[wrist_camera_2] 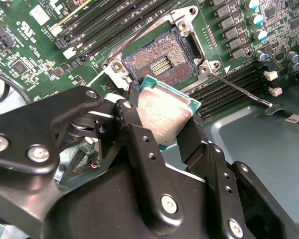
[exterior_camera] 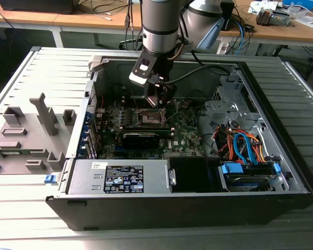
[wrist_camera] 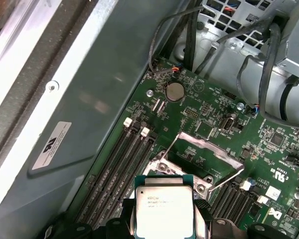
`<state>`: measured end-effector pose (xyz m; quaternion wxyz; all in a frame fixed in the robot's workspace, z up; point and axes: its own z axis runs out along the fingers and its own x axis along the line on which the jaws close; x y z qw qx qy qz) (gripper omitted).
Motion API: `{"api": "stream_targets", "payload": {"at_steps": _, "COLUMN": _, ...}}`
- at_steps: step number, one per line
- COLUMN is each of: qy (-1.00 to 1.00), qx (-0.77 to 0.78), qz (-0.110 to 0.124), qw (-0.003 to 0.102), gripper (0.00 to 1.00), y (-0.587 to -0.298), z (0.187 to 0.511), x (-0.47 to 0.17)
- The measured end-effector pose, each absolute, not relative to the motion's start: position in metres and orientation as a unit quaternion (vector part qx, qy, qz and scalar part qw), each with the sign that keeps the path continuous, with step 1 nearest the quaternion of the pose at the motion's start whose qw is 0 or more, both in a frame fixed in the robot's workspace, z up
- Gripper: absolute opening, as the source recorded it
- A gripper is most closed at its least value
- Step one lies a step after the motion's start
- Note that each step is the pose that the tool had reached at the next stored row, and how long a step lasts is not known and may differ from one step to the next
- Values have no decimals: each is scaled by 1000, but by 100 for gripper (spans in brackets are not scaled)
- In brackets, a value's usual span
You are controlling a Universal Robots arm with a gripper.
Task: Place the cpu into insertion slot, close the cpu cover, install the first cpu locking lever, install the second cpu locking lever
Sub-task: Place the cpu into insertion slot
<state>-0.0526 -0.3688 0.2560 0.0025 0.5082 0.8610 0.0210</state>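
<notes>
Tool (wrist_camera_2: 162, 123) narrow, clamped on the cpu (wrist_camera_2: 165, 110); black fingers (wrist_camera_2: 132, 112) grip two opposite edges of the chip. Pale metal top faces the cameras in both wrist views, with a green rim showing round it.

Cpu is held in the air over the motherboard (exterior_camera: 183, 131), just beside the insertion slot (wrist_camera_2: 159, 59) and not seated. The slot's field of contacts lies bare. In the first wrist view the chip (wrist_camera: 164, 209) covers part of the slot frame (wrist_camera: 162, 168).

Cpu cover (wrist_camera: 209, 148) stands swung up off the slot, on the side away from the tool. It reads as a thin silver strip, seen edge-on.

Two thin locking levers are raised clear of the slot. One (wrist_camera_2: 239, 92) runs out from a slot corner over the memory slots (wrist_camera_2: 229, 84). The other (wrist_camera_2: 134, 36) arcs along the opposite side.

In the exterior view the arm (exterior_camera: 159, 26) comes down into the open computer case (exterior_camera: 281, 130), which lies on its side on the grey slatted counter (exterior_camera: 21, 78). The tool head sits over the middle of the board, nearer the case's far wall. A long black card (exterior_camera: 141, 138) lies on the board just on the near side of the slot. The power supply (exterior_camera: 120, 177) runs along the near wall.

Grey holders (exterior_camera: 26, 130) stand on the counter towards the exterior view's left edge, right beside the case.
</notes>
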Motion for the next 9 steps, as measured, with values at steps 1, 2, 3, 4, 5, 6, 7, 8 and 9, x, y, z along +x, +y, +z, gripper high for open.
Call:
{"api": "stream_targets", "payload": {"at_steps": 1, "qy": 861, "qx": 509, "qz": 21, "qw": 3, "gripper": 55, "y": -369, "z": 256, "x": -53}}
{"api": "stream_targets", "payload": {"at_steps": 2, "qy": 860, "qx": 509, "qz": 21, "qw": 3, "gripper": 55, "y": -369, "z": 256, "x": -53}}
{"api": "stream_targets", "payload": {"at_steps": 3, "qy": 860, "qx": 510, "qz": 21, "qw": 3, "gripper": 55, "y": -369, "z": 256, "x": -53}}
{"api": "stream_targets", "payload": {"at_steps": 4, "qy": 860, "qx": 510, "qz": 21, "qw": 3, "gripper": 55, "y": -369, "z": 256, "x": -53}}
{"api": "stream_targets", "payload": {"at_steps": 5, "qy": 860, "qx": 511, "qz": 21, "qw": 3, "gripper": 55, "y": -369, "z": 256, "x": -53}}
{"api": "stream_targets", "payload": {"at_steps": 6, "qy": 859, "qx": 511, "qz": 21, "qw": 3, "gripper": 55, "y": -369, "z": 256, "x": -53}}
{"api": "stream_targets", "payload": {"at_steps": 7, "qy": 859, "qx": 512, "qz": 21, "qw": 3, "gripper": 55, "y": -369, "z": 256, "x": -53}}
{"api": "stream_targets", "payload": {"at_steps": 8, "qy": 859, "qx": 512, "qz": 21, "qw": 3, "gripper": 55, "y": -369, "z": 256, "x": -53}}
{"api": "stream_targets", "payload": {"at_steps": 9, "qy": 858, "qx": 513, "qz": 21, "qw": 3, "gripper": 55, "y": -369, "z": 256, "x": -53}}
